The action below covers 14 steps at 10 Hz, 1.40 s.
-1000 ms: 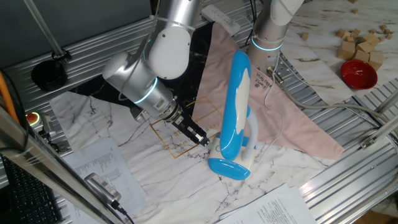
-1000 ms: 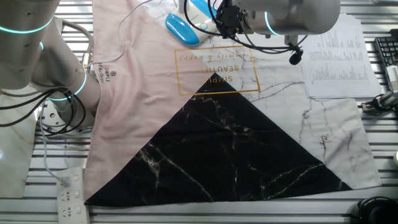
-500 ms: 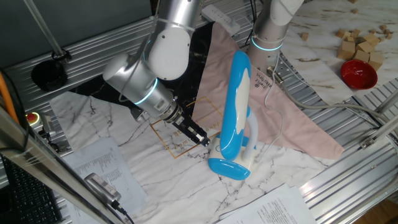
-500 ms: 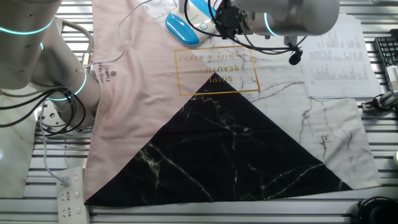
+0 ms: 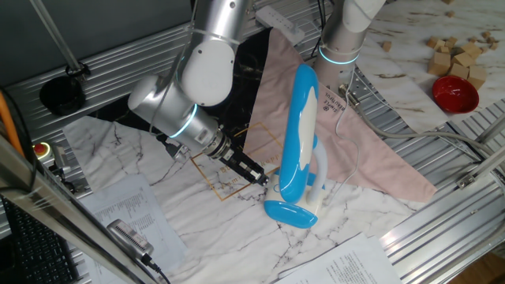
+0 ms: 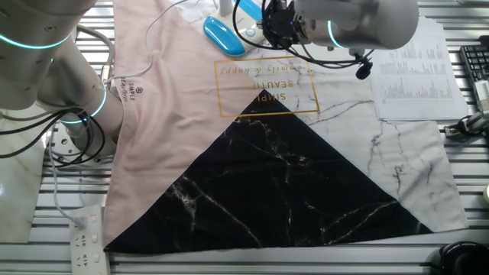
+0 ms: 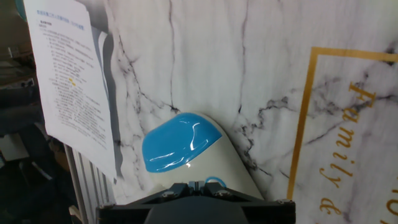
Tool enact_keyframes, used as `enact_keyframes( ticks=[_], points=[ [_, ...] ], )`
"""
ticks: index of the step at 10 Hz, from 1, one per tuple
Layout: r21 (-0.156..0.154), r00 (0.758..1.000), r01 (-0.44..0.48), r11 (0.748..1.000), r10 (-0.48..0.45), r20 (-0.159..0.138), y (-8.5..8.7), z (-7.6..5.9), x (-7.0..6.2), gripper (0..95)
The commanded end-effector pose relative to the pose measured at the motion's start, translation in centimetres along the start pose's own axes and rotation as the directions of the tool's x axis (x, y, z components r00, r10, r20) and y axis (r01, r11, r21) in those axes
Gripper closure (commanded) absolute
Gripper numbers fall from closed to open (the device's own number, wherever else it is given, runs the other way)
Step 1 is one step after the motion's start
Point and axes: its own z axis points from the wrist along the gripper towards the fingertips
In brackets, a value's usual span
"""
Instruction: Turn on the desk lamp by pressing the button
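The desk lamp stands on the marble-print mat, with a long sky-blue and white head, a white arm and a small blue oval base. My gripper is low beside the base, at its left side, with its tip at the white foot. In the hand view the blue base lies just ahead of my gripper, and a small blue ring shows at the fingertips. The fingers are shut together on nothing. In the other fixed view the base and my gripper are at the top edge.
A second arm stands behind the lamp on a pink cloth. A red bowl and wooden blocks are at the far right. Printed sheets lie left of the base. A power strip lies at the table edge.
My arm has shifted a little, and the gripper tip has edged slightly closer to the lamp's foot. The lamp has not moved.
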Motion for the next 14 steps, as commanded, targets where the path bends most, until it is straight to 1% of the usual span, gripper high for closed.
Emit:
enact_keyframes(
  ticks=[1, 3, 8, 14],
  points=[
    [0.004, 1.0, 0.001, 1.0, -0.001, 0.001, 0.1, 0.0, 0.2, 95.0],
    [0.01, 1.0, 0.002, 1.0, -0.002, 0.001, 0.1, 0.2, 0.2, 95.0],
    [0.019, 1.0, -0.007, 1.0, 0.006, 0.008, 0.3, 0.6, -0.3, 95.0],
    [0.028, 1.0, -0.017, 0.999, 0.017, 0.016, -0.3, 1.5, -0.4, 95.0]
  ],
)
